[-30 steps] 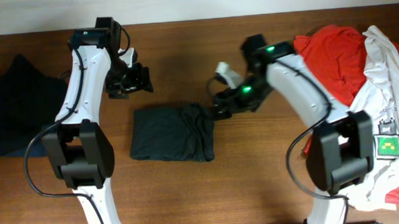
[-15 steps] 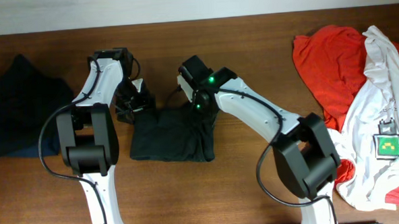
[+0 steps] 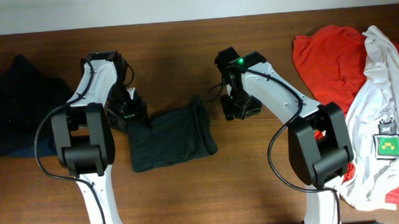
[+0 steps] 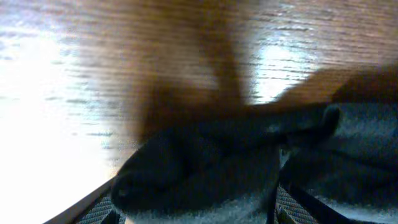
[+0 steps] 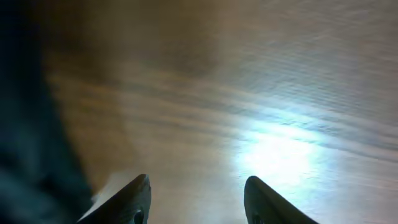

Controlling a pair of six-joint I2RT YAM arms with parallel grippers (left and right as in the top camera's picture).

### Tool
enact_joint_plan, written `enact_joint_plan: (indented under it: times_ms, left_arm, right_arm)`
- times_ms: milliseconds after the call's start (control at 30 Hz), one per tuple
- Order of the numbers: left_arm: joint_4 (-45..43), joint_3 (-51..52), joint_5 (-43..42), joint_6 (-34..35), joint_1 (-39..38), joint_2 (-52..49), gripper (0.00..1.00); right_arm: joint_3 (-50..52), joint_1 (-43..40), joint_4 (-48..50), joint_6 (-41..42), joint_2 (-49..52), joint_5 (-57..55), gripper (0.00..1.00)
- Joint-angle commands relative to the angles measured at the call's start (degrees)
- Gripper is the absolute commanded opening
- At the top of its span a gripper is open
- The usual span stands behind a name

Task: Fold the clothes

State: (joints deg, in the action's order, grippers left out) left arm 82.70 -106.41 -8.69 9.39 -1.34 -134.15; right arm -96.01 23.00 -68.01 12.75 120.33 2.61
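A dark grey folded garment lies skewed on the wooden table at centre. My left gripper is at its upper left corner and is closing on the cloth; the left wrist view shows the dark fabric bunched between the ribbed finger pads. My right gripper is open and empty, just right of the garment's upper right corner; the right wrist view shows its two fingertips over bare wood, with dark cloth at the left edge.
A dark navy garment lies at the far left. A red garment and a white one with a green tag are piled at the right edge.
The right gripper has let go of the dark garment and moved right, off it. The left gripper has dropped onto the upper left corner, and the garment has rotated and shifted.
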Motion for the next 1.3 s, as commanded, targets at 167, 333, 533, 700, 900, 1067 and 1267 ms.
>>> enact_joint_plan:
  times_ms: [167,333,533,700,900,1067,1267]
  left_arm:
    - [-11.58,0.63,1.2,3.8,1.73,13.16,0.67]
    - [-12.5,4.57,0.37,-2.1,0.31,12.76,0.53]
    - [-17.92,17.77,1.55,-3.89,-0.37,12.76,0.53]
    - [-13.03,22.71,5.07,-1.9,-0.26,12.76,0.53]
    - [-4.13,22.69,3.56,0.42,-0.26,12.9,0.53]
    - [-8.7,22.67,3.23,2.01,0.87,20.87,0.54]
    - [-25.66,22.69,-12.96,-10.4,0.22,29.18,0.73]
  right_arm:
    - [-0.63,2.14,-1.86,-12.72,-6.47,35.34,0.52]
    - [2.47,8.02,0.55,-14.05,-6.1,35.34,0.52]
    - [13.09,9.94,8.07,-12.63,-5.53,26.1,0.52]
    - [16.35,5.66,13.55,-10.36,-5.53,6.51,0.55]
    - [16.24,-2.99,20.68,-7.56,-5.53,4.31,0.56]
    - [12.04,-4.79,8.92,-16.5,-6.23,24.94,0.64]
    - [10.91,-1.99,7.43,-26.36,-6.4,45.97,0.64]
